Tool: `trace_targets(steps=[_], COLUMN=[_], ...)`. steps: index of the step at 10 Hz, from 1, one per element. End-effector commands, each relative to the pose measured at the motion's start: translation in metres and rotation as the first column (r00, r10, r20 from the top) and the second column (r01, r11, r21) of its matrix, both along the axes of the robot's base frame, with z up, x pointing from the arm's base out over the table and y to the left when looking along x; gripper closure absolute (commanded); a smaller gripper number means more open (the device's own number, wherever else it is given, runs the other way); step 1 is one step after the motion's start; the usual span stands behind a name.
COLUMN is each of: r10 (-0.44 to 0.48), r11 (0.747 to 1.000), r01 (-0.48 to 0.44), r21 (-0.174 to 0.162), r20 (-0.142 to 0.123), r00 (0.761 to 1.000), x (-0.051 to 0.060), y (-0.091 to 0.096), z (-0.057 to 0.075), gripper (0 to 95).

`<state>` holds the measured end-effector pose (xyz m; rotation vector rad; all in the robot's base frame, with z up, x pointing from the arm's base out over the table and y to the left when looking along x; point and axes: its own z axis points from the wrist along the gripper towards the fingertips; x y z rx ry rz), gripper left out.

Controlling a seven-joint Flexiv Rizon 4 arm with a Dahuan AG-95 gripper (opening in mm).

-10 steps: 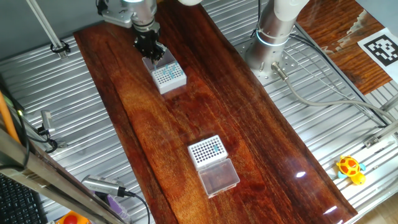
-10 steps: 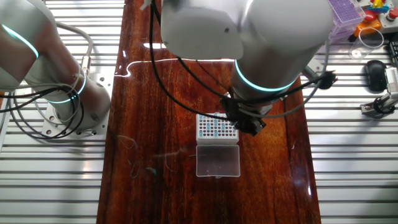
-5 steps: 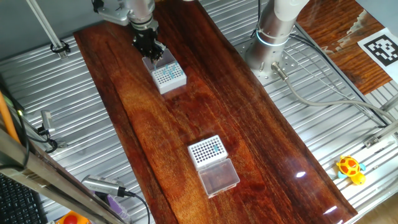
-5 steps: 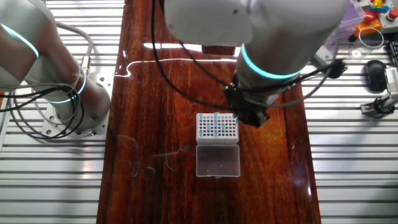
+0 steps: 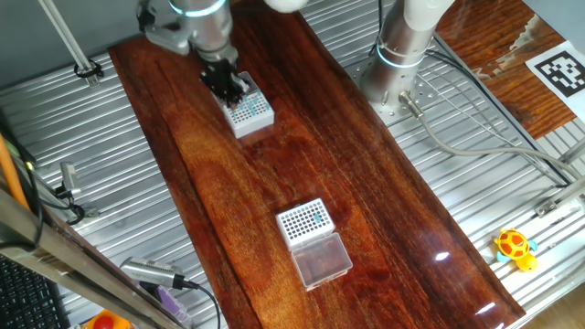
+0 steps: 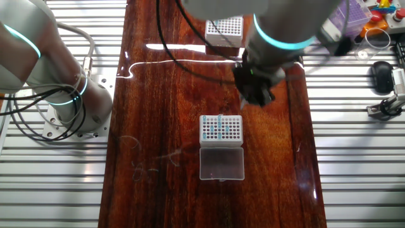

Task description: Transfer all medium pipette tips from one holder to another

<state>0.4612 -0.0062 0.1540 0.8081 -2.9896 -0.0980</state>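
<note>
End effector [image 6: 258,96] fingertips and any held tip indistinct.

I count two racks [image 5: 249,111] [image 5: 303,221], each holding a few teal tips [image 6: 219,126] too small to number, one arm with one end effector [image 6: 258,96], one counter [image 5: 274,164].

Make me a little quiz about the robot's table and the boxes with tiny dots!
1. How many white racks stand on the wooden board?
2. True or false: the yellow toy sits on the wooden board.
3. The pipette tips are: A red, B teal-blue, C yellow.
Key: 1 two; 2 false, it lies on the metal table; 3 B.
</note>
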Motion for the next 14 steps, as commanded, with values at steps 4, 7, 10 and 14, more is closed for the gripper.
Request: trace_targets(steps=[4, 7, 10, 14], r10=[-0.128, -0.159, -0.152, 0.028], r11=[0.992, 0.987, 0.988, 0.999], r01=[0.128, 0.159, 0.152, -0.028], r21=[0.009, 0.016, 0.010, 0.025], r20=[-0.002, -0.006, -0.008, -0.009], r00=[0.992, 0.987, 0.988, 1.000], x=[-0.010, -0.016, -0.016, -0.016], y=[0.068, 0.083, 0.083, 0.083], z=[-0.010, -0.010, -0.010, -0.010], gripper=[95.0, 95.0, 95.0, 95.0])
